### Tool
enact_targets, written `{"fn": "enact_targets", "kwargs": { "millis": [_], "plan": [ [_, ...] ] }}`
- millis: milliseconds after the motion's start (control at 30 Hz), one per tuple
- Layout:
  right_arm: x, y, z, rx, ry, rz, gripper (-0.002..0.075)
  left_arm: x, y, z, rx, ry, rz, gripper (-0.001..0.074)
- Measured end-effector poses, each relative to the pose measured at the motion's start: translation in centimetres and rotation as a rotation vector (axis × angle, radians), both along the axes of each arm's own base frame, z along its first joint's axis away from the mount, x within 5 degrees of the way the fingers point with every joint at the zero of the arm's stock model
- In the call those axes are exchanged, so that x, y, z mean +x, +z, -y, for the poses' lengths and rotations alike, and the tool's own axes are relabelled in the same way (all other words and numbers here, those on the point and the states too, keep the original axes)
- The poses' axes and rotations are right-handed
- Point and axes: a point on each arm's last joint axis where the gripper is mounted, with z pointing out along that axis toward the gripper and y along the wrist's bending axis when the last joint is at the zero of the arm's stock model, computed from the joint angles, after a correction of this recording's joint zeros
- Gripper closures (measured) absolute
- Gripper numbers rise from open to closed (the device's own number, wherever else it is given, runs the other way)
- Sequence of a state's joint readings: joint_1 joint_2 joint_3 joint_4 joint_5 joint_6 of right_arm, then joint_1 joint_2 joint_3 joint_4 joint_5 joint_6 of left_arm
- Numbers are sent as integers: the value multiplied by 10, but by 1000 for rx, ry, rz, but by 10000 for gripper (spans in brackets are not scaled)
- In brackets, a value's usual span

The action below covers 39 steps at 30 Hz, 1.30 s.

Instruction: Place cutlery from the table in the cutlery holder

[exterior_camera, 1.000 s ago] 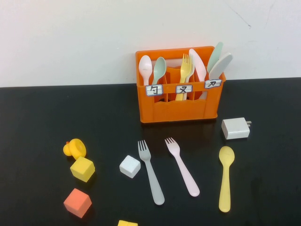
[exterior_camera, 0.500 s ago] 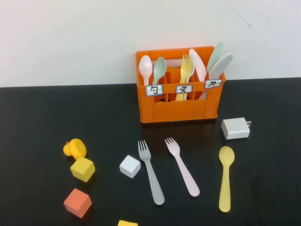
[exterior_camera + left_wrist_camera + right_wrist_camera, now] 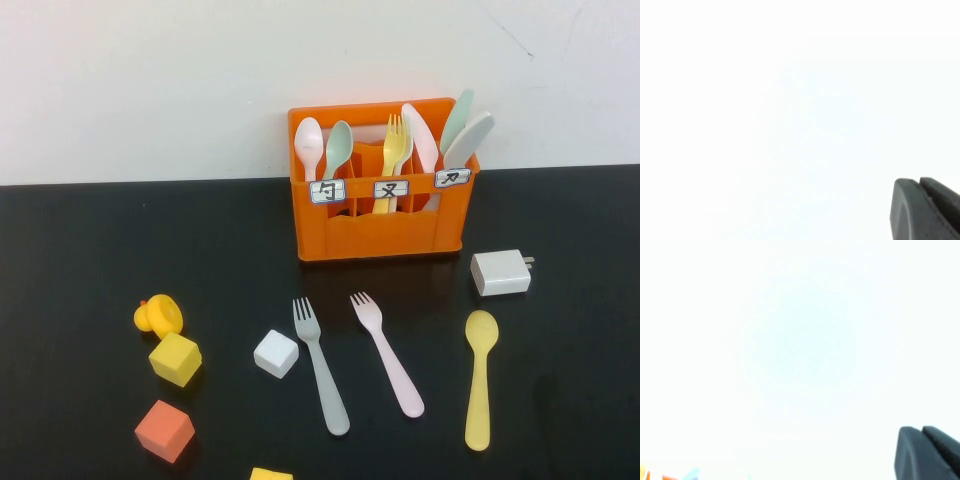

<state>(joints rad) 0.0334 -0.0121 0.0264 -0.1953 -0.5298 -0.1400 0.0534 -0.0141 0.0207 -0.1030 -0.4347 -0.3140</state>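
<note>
Three pieces of cutlery lie on the black table (image 3: 80,250) in front of the orange cutlery holder (image 3: 380,235): a grey-green fork (image 3: 321,367), a pale pink fork (image 3: 388,355) and a yellow spoon (image 3: 480,378). The holder stands at the back and has several spoons, forks and knives upright in it. Neither arm shows in the high view. My left gripper (image 3: 918,183) is shut with nothing in it and faces a blank white surface. My right gripper (image 3: 921,430) is likewise shut and empty, with a sliver of orange at the edge of its view.
A white charger block (image 3: 500,272) sits right of the holder. A white cube (image 3: 276,353) lies beside the grey-green fork. At the left are a yellow duck-like toy (image 3: 159,316), a yellow cube (image 3: 176,359) and an orange cube (image 3: 164,430). Another yellow piece (image 3: 271,474) shows at the front edge.
</note>
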Motion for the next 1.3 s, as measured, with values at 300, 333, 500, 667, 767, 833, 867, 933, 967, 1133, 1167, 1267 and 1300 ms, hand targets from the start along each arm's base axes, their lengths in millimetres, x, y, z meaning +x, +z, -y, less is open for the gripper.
{"fn": "enact_targets", "kwargs": {
  "millis": [300, 333, 500, 667, 767, 833, 867, 933, 967, 1133, 1167, 1267, 1300],
  "plan": [
    [-10, 45, 7, 11, -76, -180, 728, -12, 51, 3, 46, -7, -85, 736],
    [-12, 51, 8, 15, -85, -206, 728, -13, 60, 4, 48, -11, -112, 736],
    [-4, 61, 11, 21, -120, -426, 728, -1, 74, 6, 10, -55, -333, 736],
    [28, 36, 11, 34, -132, -790, 728, 27, 44, 9, -142, -136, -593, 736],
    [47, 25, 10, 50, -122, -933, 728, 44, 31, 14, -289, -205, -753, 736],
    [58, 17, 8, 58, -116, -1015, 729, 55, 26, 18, -330, -246, -870, 736],
    [63, 13, 8, 53, -114, -1051, 728, 61, 25, 20, -326, -268, -923, 736],
    [71, 7, 6, 43, -98, -1112, 729, 72, 27, 24, -300, -312, -1001, 736],
    [73, 4, 4, 43, -83, -1131, 729, 77, 31, 26, -281, -338, -1027, 736],
    [78, -1, -7, -14, 24, -1188, 729, 102, 57, 36, -207, -478, -1066, 736],
    [78, -2, -9, -20, 38, -1199, 728, 106, 62, 38, -203, -506, -1063, 736],
    [79, -5, -11, -30, 66, -1218, 729, 117, 76, 41, -202, -560, -1042, 736],
    [79, -5, -12, -36, 72, -1219, 729, 120, 80, 42, -209, -571, -1034, 736]
  ]
}}
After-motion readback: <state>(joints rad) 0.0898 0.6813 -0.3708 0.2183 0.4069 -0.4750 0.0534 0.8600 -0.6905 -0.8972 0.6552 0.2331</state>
